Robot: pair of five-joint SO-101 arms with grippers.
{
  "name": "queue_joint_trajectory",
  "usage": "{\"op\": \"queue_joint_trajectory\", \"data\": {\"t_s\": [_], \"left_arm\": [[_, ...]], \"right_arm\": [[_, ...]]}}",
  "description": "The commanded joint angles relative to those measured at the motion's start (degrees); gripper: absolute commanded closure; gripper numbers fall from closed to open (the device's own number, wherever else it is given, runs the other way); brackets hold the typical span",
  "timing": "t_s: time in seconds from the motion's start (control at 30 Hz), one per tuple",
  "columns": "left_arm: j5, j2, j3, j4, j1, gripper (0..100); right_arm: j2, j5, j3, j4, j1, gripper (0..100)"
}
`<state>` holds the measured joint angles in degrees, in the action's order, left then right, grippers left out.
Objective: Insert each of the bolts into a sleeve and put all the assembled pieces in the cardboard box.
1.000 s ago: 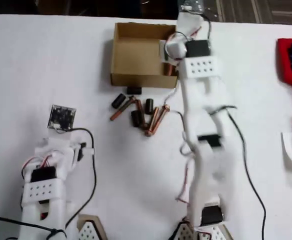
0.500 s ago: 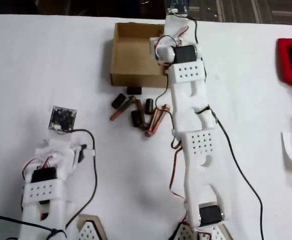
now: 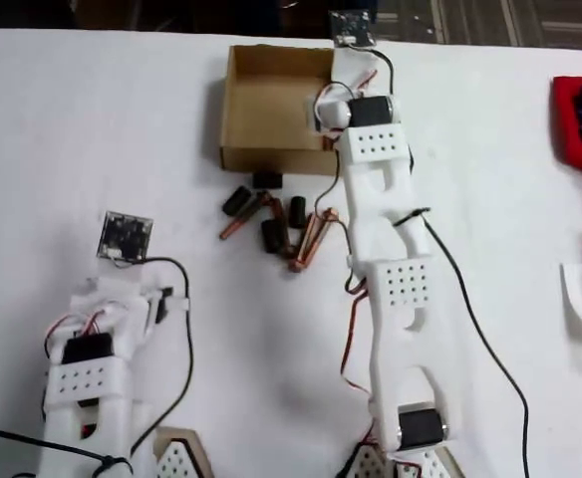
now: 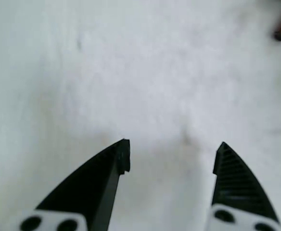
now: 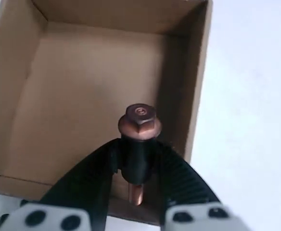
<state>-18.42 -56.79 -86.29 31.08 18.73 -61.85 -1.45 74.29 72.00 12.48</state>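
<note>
copper bolt (image 5: 140,122) in black sleeve (image 5: 134,161)

I am holding my right arm (image 3: 383,164) stretched out to the cardboard box (image 3: 266,105), its wrist hanging over the box's right wall. Copper bolts (image 3: 311,241) and black sleeves (image 3: 271,236) are lying (in a loose heap) just before the box. My left arm (image 3: 87,373) is resting well apart on the white table (image 3: 92,119).
</note>
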Motion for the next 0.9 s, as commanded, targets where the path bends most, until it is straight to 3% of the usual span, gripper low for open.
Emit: {"op": "queue_joint_trajectory", "data": {"t_s": [0.0, 0.7, 0.87], "left_arm": [[-0.4, -1.1, 0.3, -0.4, 0.2, 71], [-0.4, -1.1, 0.3, -0.4, 0.2, 71], [-0.4, -1.1, 0.3, -0.4, 0.2, 71]], "right_arm": [[1.3, 0.6, -0.5, -1.4, -1.3, 97.8], [1.2, 0.6, -9.7, -9.0, -1.1, 97.7], [1.6, 0.6, -9.5, -9.0, -1.0, 85.3]]}}
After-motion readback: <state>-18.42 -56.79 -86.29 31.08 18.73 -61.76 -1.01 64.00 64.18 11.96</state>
